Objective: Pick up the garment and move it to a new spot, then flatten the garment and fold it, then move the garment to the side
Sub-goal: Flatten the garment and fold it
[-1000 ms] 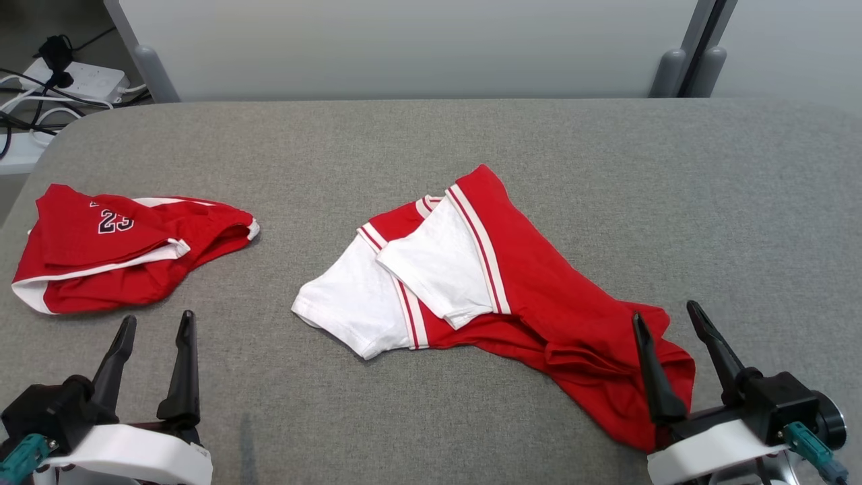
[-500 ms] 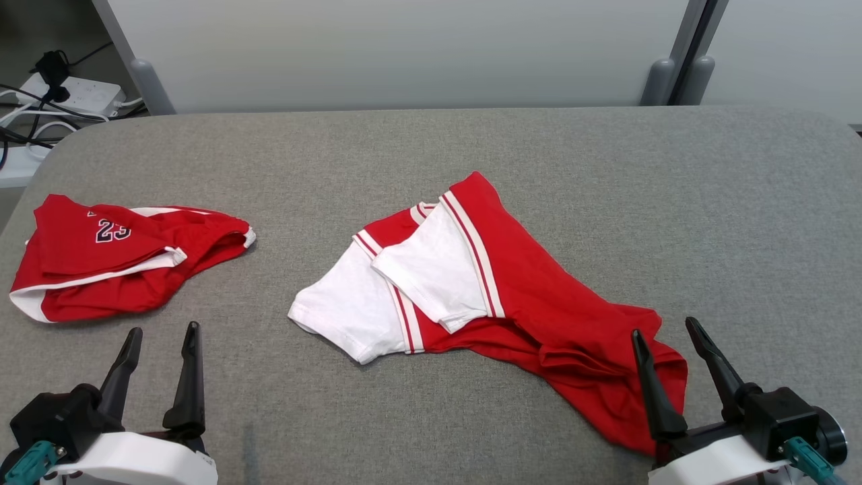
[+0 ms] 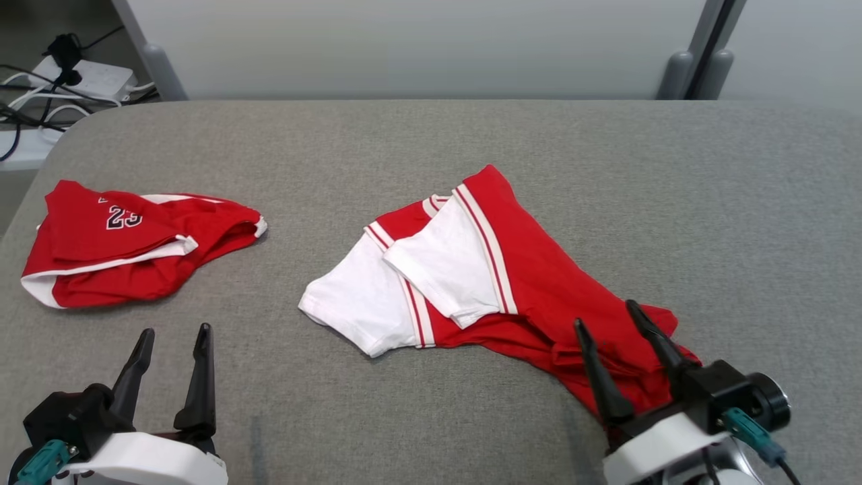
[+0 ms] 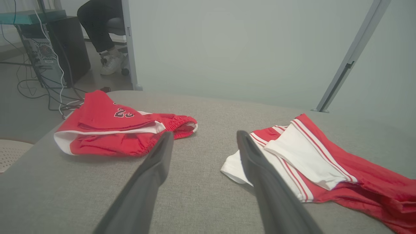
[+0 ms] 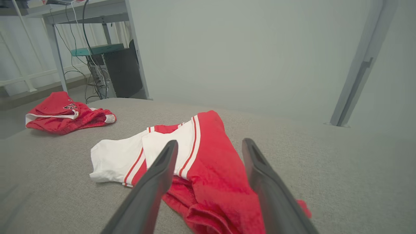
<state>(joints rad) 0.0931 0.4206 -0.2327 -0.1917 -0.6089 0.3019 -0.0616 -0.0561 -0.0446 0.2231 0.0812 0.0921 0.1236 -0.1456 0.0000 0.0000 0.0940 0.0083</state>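
While its 2 fingers stand apart, the right gripper (image 3: pixel 604 315) hangs over the crumpled red end of the shirt (image 3: pixel 532 283), gripping nothing; whether the tips touch the cloth I cannot tell. The left gripper (image 3: pixel 175 330), also spread and empty, sits over bare grey table (image 3: pixel 431 148). The red-and-white shirt lies mid-table, white sleeves toward the robot's left. Red shorts (image 3: pixel 81 232) marked 23 lie near the table's left edge, well apart.

My left gripper (image 3: pixel 175 330) and right gripper (image 3: pixel 605 313) each carry 2 long black tapered fingers (image 3: pixel 196 384), white wrist shells (image 3: pixel 148 459), teal cable plugs (image 3: pixel 745 428).
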